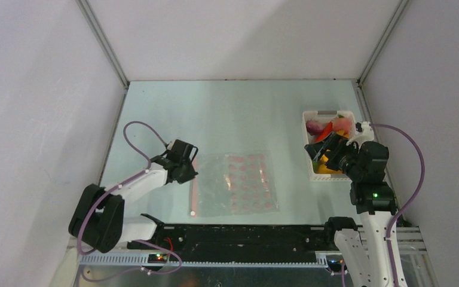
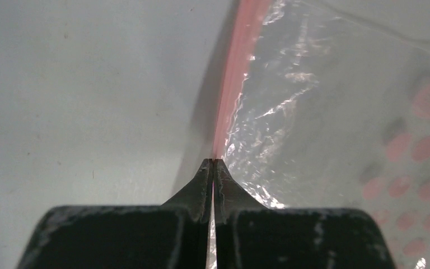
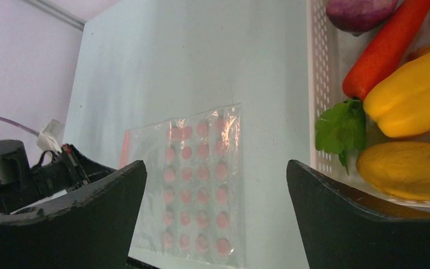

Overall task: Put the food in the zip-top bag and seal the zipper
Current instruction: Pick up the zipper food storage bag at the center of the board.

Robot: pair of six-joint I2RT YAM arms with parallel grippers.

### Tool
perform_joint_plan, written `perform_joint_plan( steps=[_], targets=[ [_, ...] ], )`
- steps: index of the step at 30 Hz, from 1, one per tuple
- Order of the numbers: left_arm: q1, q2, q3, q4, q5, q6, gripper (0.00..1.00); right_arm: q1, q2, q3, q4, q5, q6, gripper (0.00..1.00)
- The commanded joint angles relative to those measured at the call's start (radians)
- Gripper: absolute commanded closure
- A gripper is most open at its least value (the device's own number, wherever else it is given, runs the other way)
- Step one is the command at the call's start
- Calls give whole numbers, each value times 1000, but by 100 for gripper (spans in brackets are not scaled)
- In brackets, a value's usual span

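The clear zip-top bag (image 1: 236,182) with pink dots lies flat mid-table, its pink zipper (image 1: 194,190) along the left edge. My left gripper (image 1: 186,164) sits at the bag's far left corner. In the left wrist view it (image 2: 213,162) is shut on the zipper (image 2: 238,67), with pink showing between the fingers. My right gripper (image 1: 326,150) hovers over the basket, open and empty (image 3: 215,163). The food lies in the basket: a purple onion (image 3: 358,10), a red-orange carrot (image 3: 385,50), a yellow pepper (image 3: 414,95), green leaves (image 3: 340,128) and a yellow fruit (image 3: 409,171). The bag (image 3: 196,185) holds no food.
The white slotted basket (image 1: 329,113) stands at the right, its wall (image 3: 316,84) close to my right finger. White walls enclose the table on three sides. The black arm base rail (image 1: 245,236) runs along the near edge.
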Motion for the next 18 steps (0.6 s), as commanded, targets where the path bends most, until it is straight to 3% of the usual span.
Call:
perform_joint_plan(
  steps=[1, 6, 9, 15, 18],
  targets=[
    [-23, -151, 90, -88, -10, -21, 100, 19, 13, -3, 35, -96, -46, 0],
    [-38, -276, 166, -184, -11, -100, 100, 251, 13, -19, 112, -66, -88, 0],
    [-50, -311, 230, -280, -25, -171, 100, 513, 22, -27, 194, 73, -128, 0],
    [-124, -248, 399, -537, -141, -400, 100, 983, 166, -34, 420, 383, -285, 0],
    [-154, -183, 497, -670, -190, -522, 100, 1157, 291, -32, 561, 417, -382, 0]
  ],
)
